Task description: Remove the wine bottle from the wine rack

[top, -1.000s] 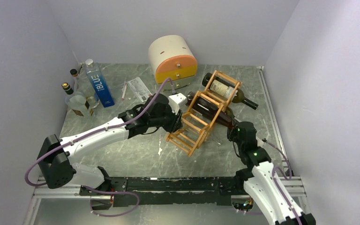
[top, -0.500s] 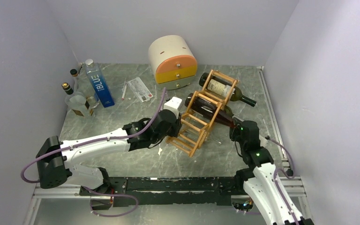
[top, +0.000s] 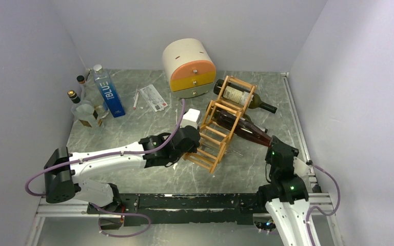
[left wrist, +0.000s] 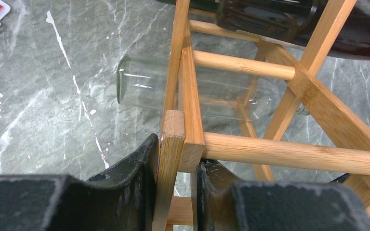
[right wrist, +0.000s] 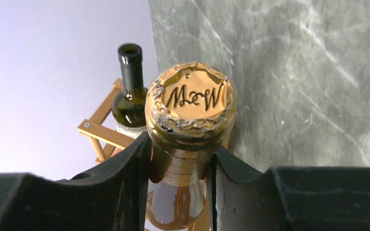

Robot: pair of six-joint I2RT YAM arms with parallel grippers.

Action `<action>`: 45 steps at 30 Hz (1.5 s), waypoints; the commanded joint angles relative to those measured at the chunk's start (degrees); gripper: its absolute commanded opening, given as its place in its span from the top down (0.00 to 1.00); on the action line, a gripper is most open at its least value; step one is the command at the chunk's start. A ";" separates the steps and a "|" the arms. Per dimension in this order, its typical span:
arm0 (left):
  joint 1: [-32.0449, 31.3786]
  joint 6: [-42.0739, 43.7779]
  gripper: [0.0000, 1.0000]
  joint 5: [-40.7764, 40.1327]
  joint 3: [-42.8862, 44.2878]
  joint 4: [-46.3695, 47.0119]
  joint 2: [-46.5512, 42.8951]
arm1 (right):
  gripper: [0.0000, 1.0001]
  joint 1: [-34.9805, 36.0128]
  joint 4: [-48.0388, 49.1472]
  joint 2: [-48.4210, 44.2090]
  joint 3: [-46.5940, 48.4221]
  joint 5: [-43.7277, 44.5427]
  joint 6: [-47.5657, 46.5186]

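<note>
Top external view: the wine rack point(top: 219, 129) stands tilted on the marble desk point(top: 133, 130), right of centre, in front of the round drawer box point(top: 189, 65). The left claw point(top: 197, 147) is clamped tight on the rack's near left edge. A dark wine bottle point(top: 246, 132) lies across the middle tier, its neck sticking out to the right, where the right claw point(top: 272, 146) grips it. A second bottle point(top: 238, 96) rests in the top tier.

Left wrist view: both fingers point(left wrist: 135, 163) press against a wooden upright point(left wrist: 172, 144), no gap left. A clear glass vessel point(left wrist: 142, 86) lies on the desk behind the rungs.

Right wrist view: the fingers pinch the neck just under its gold-foil cap point(right wrist: 191, 101). The second bottle shows beyond, in the rack.
</note>
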 commanded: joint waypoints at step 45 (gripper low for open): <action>-2.63 -5.19 0.68 -5.71 3.83 -4.80 3.27 | 1.00 12.37 31.02 8.72 23.86 18.05 -93.32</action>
